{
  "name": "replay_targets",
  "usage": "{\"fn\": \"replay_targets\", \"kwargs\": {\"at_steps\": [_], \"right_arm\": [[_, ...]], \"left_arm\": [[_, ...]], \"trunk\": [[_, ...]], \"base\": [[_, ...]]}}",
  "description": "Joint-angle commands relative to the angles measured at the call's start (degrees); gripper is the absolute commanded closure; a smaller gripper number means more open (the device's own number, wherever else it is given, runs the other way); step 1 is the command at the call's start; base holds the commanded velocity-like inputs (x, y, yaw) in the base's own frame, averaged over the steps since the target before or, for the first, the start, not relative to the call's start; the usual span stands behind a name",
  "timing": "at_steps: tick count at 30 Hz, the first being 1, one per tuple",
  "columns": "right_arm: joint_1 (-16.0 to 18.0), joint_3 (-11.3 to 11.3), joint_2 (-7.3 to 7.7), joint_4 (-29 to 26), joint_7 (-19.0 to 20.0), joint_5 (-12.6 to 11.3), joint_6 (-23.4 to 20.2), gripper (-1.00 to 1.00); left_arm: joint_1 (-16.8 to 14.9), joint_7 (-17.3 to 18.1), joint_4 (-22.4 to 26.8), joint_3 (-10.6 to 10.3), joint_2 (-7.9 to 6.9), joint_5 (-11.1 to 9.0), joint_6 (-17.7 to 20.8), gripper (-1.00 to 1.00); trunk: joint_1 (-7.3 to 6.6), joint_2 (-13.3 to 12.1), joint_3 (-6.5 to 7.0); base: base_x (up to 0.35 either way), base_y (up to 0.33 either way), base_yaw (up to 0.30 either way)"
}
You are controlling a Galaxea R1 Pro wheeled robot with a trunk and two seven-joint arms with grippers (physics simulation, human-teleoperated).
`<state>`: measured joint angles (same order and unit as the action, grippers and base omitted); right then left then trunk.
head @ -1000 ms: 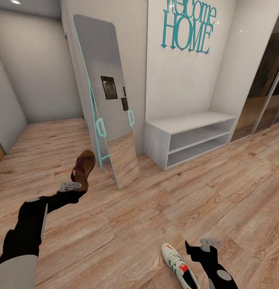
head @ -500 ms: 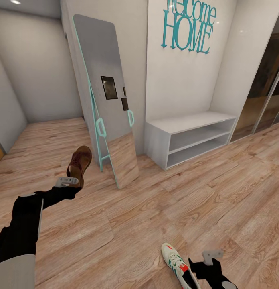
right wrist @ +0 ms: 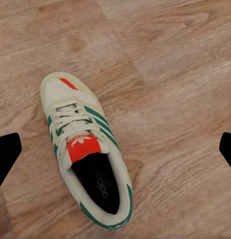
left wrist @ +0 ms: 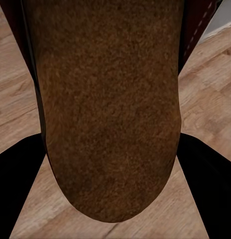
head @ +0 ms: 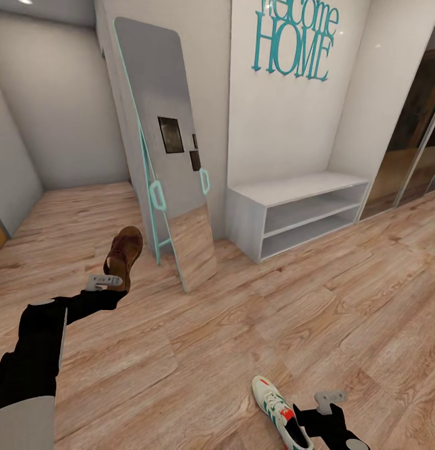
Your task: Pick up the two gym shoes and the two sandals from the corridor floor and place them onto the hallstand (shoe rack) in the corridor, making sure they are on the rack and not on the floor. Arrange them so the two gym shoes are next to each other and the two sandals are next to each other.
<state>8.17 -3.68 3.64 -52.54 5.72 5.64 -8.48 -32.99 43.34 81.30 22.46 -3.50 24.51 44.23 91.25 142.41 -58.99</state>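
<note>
My left gripper (head: 110, 280) is shut on a dark brown sandal (head: 124, 249), which hangs above the corridor floor (head: 199, 350) in front of the mirror. In the left wrist view the sandal's brown surface (left wrist: 110, 99) sits between my two black fingers (left wrist: 16, 189). A white gym shoe (head: 277, 409) with green stripes and a red-orange tongue lies on the planks at the bottom of the head view. My right gripper (head: 328, 400) hovers open just to its right. The gym shoe (right wrist: 85, 154) lies below the spread fingertips (right wrist: 6, 154). The hallstand is in view.
A tall teal-framed mirror (head: 164, 156) leans against the wall on the left. The plain low white two-shelf hallstand (head: 299, 212) stands under a teal "HOME" sign (head: 295, 44). Dark sliding doors (head: 417, 137) line the right side.
My left arm drew the sandal a little to the left and away from the mirror. My right gripper sank toward the lower edge beside the gym shoe. Only my view shifted a little in the last half second.
</note>
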Motion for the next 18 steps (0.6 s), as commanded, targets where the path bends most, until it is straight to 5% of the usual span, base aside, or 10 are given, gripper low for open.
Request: {"fn": "replay_targets", "kwargs": {"at_steps": [1, 8, 12, 18], "right_arm": [[0.0, -0.2, -0.03, -0.1, 0.4, 0.6, -0.3, -1.00], [0.0, -0.1, -0.10, 2.3, 0.4, 0.7, -0.3, -1.00], [0.0, 2.6, -0.12, 3.1, 0.4, 3.5, -0.3, -1.00], [0.0, 3.6, -0.13, 3.2, 0.4, 4.9, -0.3, -1.00]], "left_arm": [[-0.1, 0.6, 0.0, 0.1, 0.03, 0.5, 0.1, 1.00], [-0.1, 0.6, 0.0, 0.1, 0.07, 0.5, 0.2, 1.00], [-0.1, 0.6, 0.0, 0.1, 0.07, 0.5, 0.2, 1.00], [-0.1, 0.6, 0.0, 0.1, 0.08, 0.5, 0.2, 1.00]], "trunk": [[-0.01, 0.0, -0.06], [-0.01, 0.0, -0.42], [-0.01, 0.0, -0.72], [-0.01, 0.0, -0.85]], "base": [[0.000, 0.000, 0.002], [0.000, 0.000, 0.000], [0.000, 0.000, 0.000], [0.000, 0.000, 0.000]]}}
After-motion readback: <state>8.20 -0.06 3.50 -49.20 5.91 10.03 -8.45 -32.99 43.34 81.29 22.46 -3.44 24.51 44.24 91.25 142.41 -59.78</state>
